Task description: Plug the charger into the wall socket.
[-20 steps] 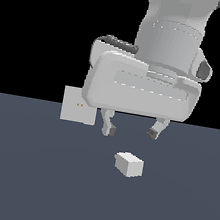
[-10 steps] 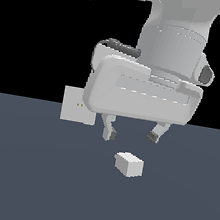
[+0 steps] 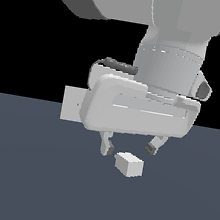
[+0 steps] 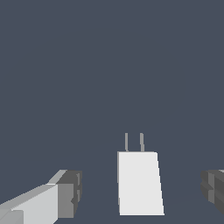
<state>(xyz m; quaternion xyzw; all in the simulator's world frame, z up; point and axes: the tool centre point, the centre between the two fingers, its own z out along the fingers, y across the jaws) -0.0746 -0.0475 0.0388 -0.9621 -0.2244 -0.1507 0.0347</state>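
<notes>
The charger (image 3: pixel 128 164) is a small plain white block lying on the dark grey floor. In the wrist view the charger (image 4: pixel 139 183) shows two thin grey prongs at one end. My gripper (image 3: pixel 128 149) is open and hangs just above the charger, one finger on each side, not touching it. In the wrist view my gripper (image 4: pixel 140 194) has the block between its fingertips (image 4: pixel 70 194). The wall socket (image 3: pixel 72 104) is a flat off-white upright plate at the exterior view's left, half hidden behind my hand. One tiny yellowish hole shows on it.
The dark grey floor (image 3: pixel 29 179) stretches all around the charger. My large grey arm and hand (image 3: pixel 137 111) fill the upper middle of the exterior view and cover the socket's right part.
My hand has come down a little toward the charger. The fingers stay open. The charger and the socket have not moved.
</notes>
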